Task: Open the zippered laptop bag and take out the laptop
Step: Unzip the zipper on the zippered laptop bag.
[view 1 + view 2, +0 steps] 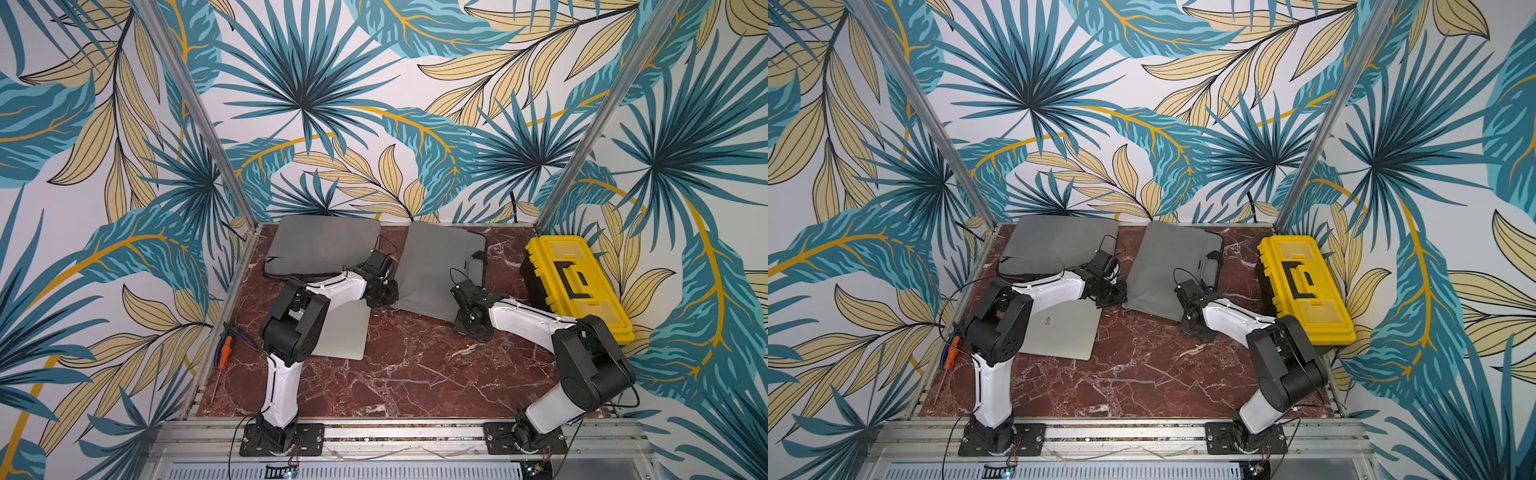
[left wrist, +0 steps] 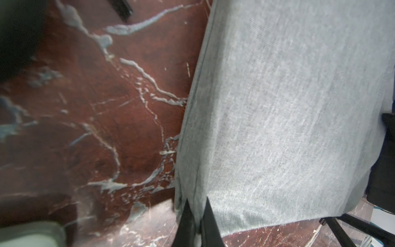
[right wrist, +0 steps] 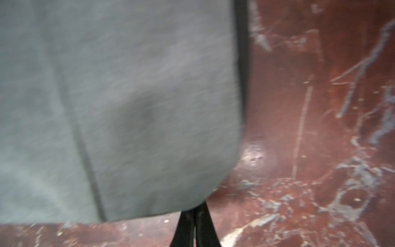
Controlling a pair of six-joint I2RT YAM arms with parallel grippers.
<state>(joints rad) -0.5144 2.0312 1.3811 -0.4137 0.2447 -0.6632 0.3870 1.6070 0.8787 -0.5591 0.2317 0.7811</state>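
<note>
Red marble table (image 1: 415, 374), leafy walls. At left the silver laptop (image 1: 1059, 332) lies bare, already out. The left gripper (image 2: 196, 203) pinches the grey bag (image 1: 436, 266) by a near corner. The right gripper (image 3: 195, 210), blurred, seems clamped on the other corner, probably to lift the bag clear.

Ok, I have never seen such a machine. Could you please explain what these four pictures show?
These are two robot arms bolted to the front of a marble-patterned table. Two pictures look down from above. The other two come from a camera on each arm's wrist.

On the table lie a middle grey bag, a second grey bag, a silver laptop and a yellow toolbox. An orange screwdriver lies at the edge.

The left gripper is shut on the middle grey bag's edge. The right gripper is shut at another corner of that bag. Whether it pinches the cloth is unclear.
</note>
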